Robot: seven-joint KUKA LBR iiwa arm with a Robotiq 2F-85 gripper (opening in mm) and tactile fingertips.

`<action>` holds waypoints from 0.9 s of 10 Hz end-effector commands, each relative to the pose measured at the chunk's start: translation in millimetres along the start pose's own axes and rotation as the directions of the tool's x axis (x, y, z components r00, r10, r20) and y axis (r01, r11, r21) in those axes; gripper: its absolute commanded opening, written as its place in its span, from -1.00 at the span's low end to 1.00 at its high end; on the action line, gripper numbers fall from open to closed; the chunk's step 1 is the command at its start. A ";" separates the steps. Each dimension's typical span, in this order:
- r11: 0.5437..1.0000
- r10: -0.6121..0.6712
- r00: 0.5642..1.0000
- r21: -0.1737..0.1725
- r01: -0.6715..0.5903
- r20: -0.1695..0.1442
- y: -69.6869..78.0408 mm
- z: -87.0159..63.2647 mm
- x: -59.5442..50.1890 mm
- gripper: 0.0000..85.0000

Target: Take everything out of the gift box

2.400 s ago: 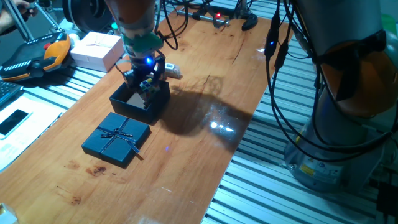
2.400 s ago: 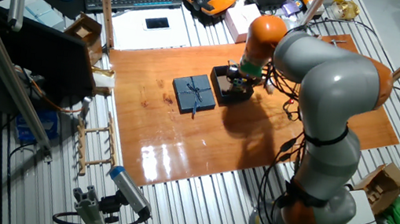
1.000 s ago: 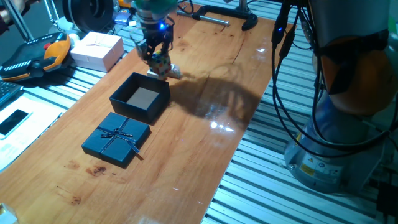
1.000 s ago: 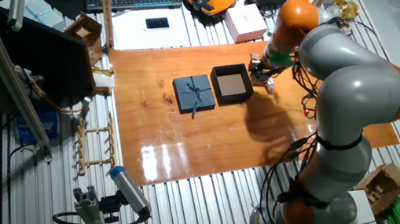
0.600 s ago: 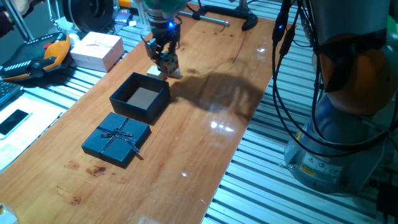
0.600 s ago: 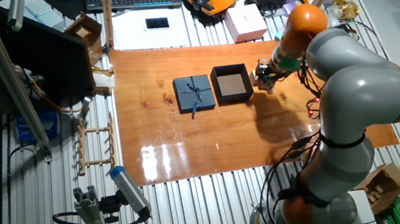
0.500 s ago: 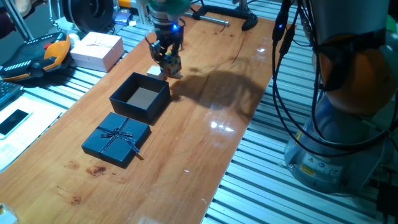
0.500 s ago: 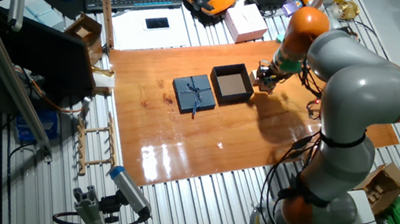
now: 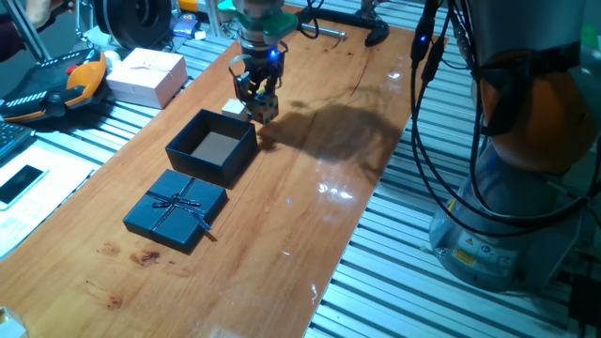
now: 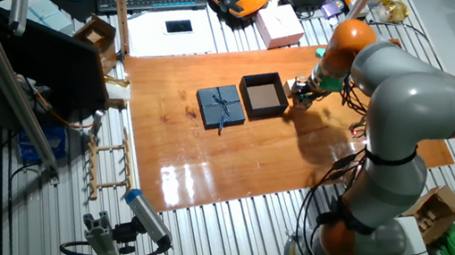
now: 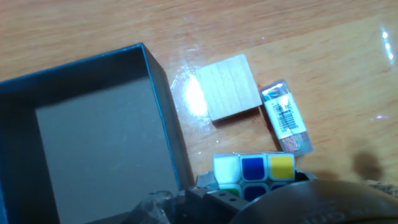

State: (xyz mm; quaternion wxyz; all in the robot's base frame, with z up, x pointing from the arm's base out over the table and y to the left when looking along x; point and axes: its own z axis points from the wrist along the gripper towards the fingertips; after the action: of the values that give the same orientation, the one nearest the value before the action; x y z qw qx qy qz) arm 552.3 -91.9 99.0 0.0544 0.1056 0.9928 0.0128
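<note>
Desk (image 9: pixel 310 216) of warm brown wood lies under my tool (image 9: pixel 259 101), which hangs low over it, just past the far corner of the dark navy square gift box (image 9: pixel 212 147). In the hand view the box sits to the tool's left, open, its brown floor bare: I see nothing left inside. Its matching navy lid with the thin ribbon bow (image 9: pixel 177 208) rests flat on the desk beyond the box, away from the tool.

My tool is closed on the multicoloured puzzle cube (image 11: pixel 254 176), the fingers pinching its sides; white, blue and yellow tiles show on the face turned to the hand camera. The cube is outside the box wall, near the desk surface, though I cannot tell whether it touches the wood yet. My judgement is that the coming move is straight down and then release, and what matters is the cube's footprint clearing the box wall on the tool's left, which it appears to do.

Ahead of the tool, just beside the box's corner, lies the plain pale wooden block (image 11: pixel 227 86), flat on the desk. Near its right edge, not quite touching, is a small clear plastic stick with a printed label (image 11: pixel 286 123), long axis pointing roughly away from the tool.
</note>
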 end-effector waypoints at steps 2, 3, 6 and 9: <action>1.000 0.002 1.000 -0.004 -0.002 0.004 -0.5 8.4 0.0 -0.98; 1.000 0.004 1.000 -0.008 -0.004 0.006 -1.0 11.4 0.5 -0.98; 1.000 0.000 1.000 -0.003 0.000 0.015 -1.8 18.3 1.1 -0.98; 1.000 0.018 0.999 -0.003 -0.018 0.027 -1.8 20.7 1.2 -0.53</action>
State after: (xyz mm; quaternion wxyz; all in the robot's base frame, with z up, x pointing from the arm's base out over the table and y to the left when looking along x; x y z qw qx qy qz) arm 553.1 -93.1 78.1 0.0682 0.1152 0.9909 0.0135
